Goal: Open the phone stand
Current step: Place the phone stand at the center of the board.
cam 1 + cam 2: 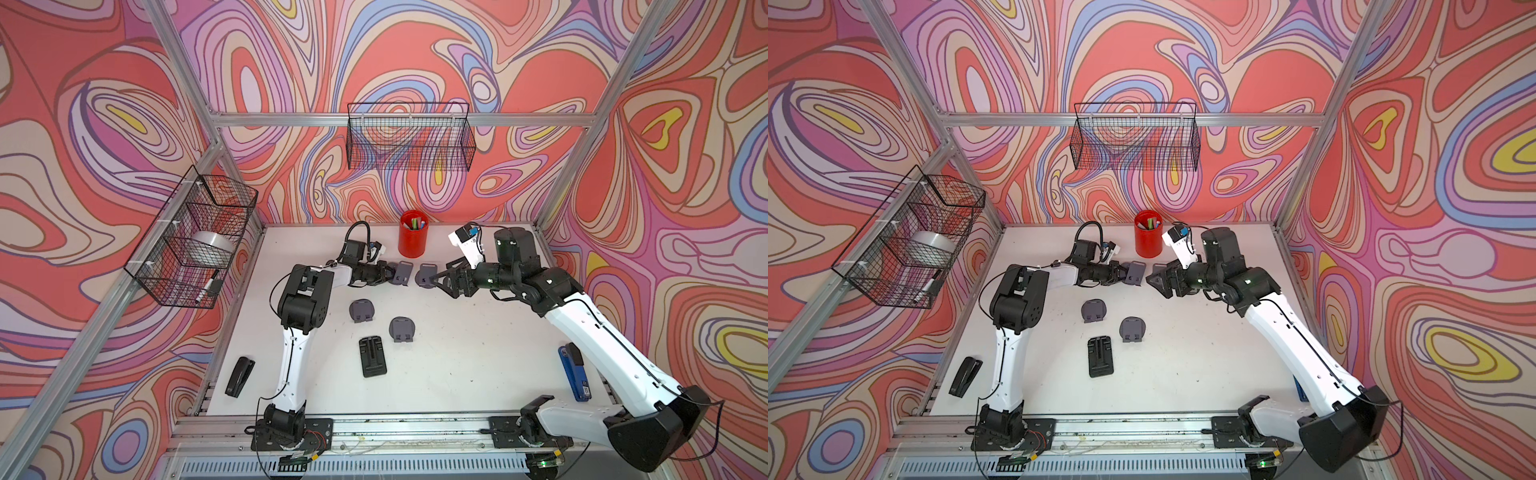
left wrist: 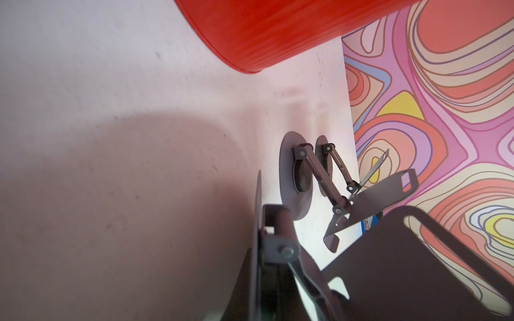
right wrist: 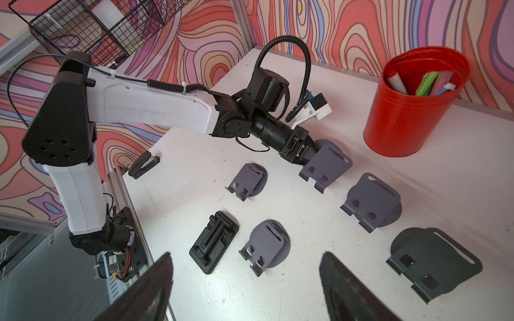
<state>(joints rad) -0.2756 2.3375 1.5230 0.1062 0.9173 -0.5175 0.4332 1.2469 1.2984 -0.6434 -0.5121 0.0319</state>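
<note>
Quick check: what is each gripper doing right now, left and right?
Left gripper: closed on a phone stand.
Right gripper: open, holding nothing.

Left tool (image 3: 308, 154) sits to the left of a phone stand (image 3: 329, 164) (near red cup (image 3: 409, 116))

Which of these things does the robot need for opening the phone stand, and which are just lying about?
In the job: grey metal phone stand at the left gripper; four more grey metal stands, likely; black flat folded stand, perhaps.

Lying about: red cup of pens; black stapler; blue stapler; two black wire baskets.
</note>
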